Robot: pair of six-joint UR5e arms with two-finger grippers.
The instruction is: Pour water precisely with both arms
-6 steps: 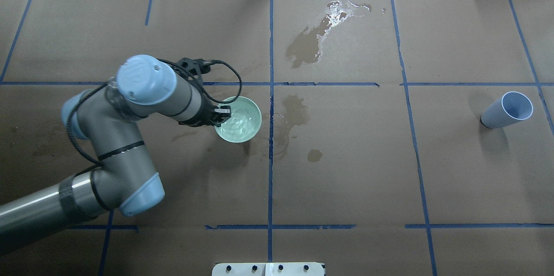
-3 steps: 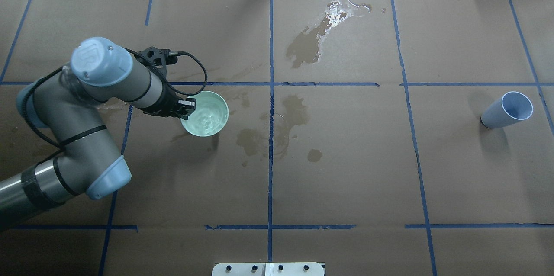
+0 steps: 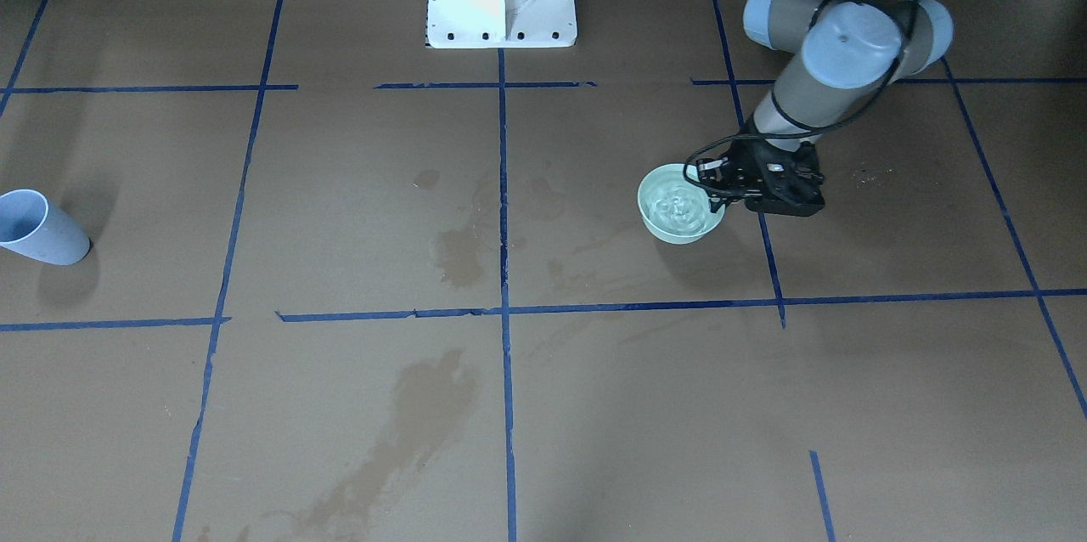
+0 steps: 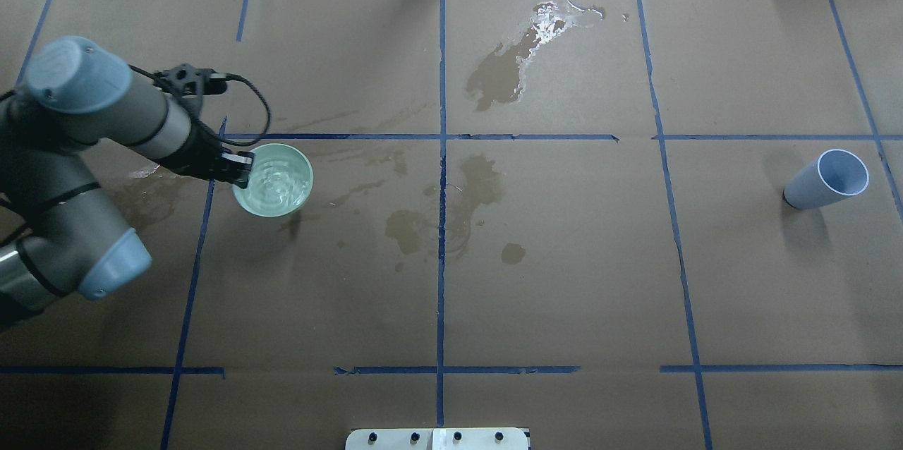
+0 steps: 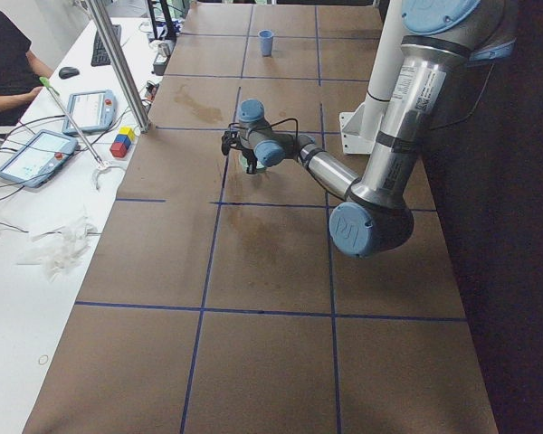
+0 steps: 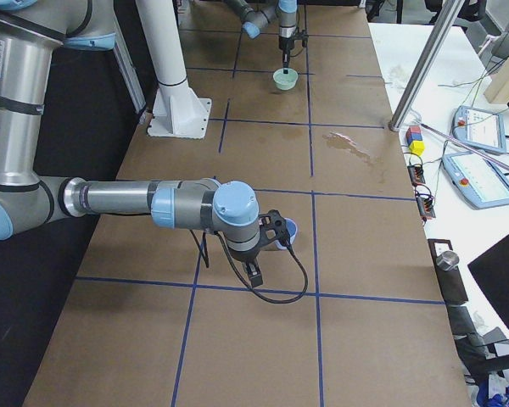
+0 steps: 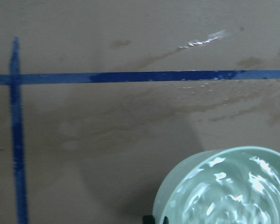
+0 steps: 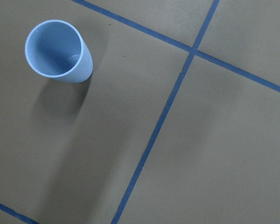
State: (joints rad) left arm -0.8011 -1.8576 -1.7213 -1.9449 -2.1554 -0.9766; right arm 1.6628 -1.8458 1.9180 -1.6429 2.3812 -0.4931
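1. At the counter's [image 4: 564, 281] left end, the left arm [image 4: 106, 104] has its left jaws closed on one side of the rim of the pale green bowl [image 3: 679, 236]. Judging by the shadow beneath it, the bowl seems to hang just clear of the paper. The water [image 4: 276, 175] sits in this bowl, its surface ruffled with ripples.
2. Slosh is the first risk. With the water already unsettled, a jerk or a slight tilt could send it over the lip, adding to the wet stains [image 4: 497, 76] on the paper.
3. Slip is the second. A one-sided pinch on a rim that may be wet lets the loaded bowl swivel or sag in the jaws.
4. The blue cup [image 4: 822, 182] stands well apart, at the right end. A long carry gives more chance to spill. A wide bowl lip poured into a narrow cup mouth may overshoot.
5. The right arm [image 6: 127, 199] shows only from the side, with its right jaws high above the table. They are wide open and empty. An unsteadied cup could topple under the stream.
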